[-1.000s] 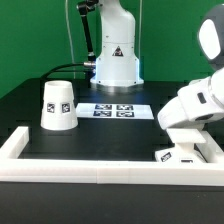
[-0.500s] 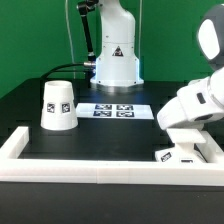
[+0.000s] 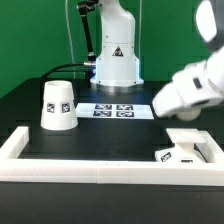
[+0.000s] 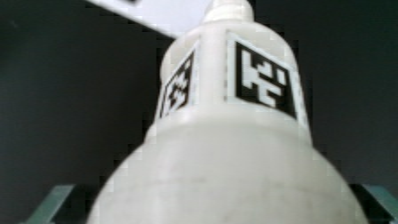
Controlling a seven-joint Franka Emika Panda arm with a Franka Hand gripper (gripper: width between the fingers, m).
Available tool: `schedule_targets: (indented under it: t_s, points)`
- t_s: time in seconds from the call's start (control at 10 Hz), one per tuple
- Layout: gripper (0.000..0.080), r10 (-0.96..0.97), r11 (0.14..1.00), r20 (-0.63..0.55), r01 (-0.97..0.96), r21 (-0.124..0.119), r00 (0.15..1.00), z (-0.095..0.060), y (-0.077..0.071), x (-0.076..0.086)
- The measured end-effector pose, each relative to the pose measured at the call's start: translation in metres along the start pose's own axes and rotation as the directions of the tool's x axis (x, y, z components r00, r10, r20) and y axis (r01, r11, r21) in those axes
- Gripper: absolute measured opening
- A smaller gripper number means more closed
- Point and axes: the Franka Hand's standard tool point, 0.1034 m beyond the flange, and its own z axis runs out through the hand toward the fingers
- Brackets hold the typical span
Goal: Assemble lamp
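The bulb [image 4: 228,120] was pinched in my gripper [image 4: 214,205], a finger [image 4: 63,203] showing either side of its round head, its narrow end pointing away from my wrist. The base [image 3: 192,140] lay uncovered in the corner of the rail frame [image 3: 100,172] at the exterior view's right. A second earlier my arm had crouched low over it; now I had risen, blurred with motion. The bulb had come up with me, I judged, not yet seated. The shade [image 3: 57,105] stood wide end down, well apart, near the marker board [image 3: 118,110].
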Motion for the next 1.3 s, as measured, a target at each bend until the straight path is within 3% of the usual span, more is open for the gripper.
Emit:
schedule_targets:
  t_s: [0.3, 0.5, 0.7, 0.8, 1.0, 1.2, 1.3]
  points:
    - [0.0576, -0.006, 1.000, -0.010, 0.006, 0.029, 1.000, -0.020, 0.025, -0.026]
    - [0.0576, 0.000, 1.000, -0.047, 0.001, 0.023, 0.999, -0.021, 0.026, -0.020]
    - [0.0576, 0.001, 1.000, -0.204, -0.001, 0.001, 0.979, -0.029, 0.034, -0.009]
    - [0.0576, -0.014, 1.000, -0.236, 0.013, -0.003, 0.972, -0.027, 0.040, -0.013]
    - [0.0576, -0.026, 1.000, -0.335, 0.021, -0.016, 0.942, -0.040, 0.060, -0.018]
    - [0.0576, -0.023, 1.000, -0.444, 0.012, -0.028, 0.896, -0.069, 0.074, -0.031]
    - [0.0576, -0.018, 0.999, -0.526, -0.004, -0.042, 0.850, -0.074, 0.078, -0.027]
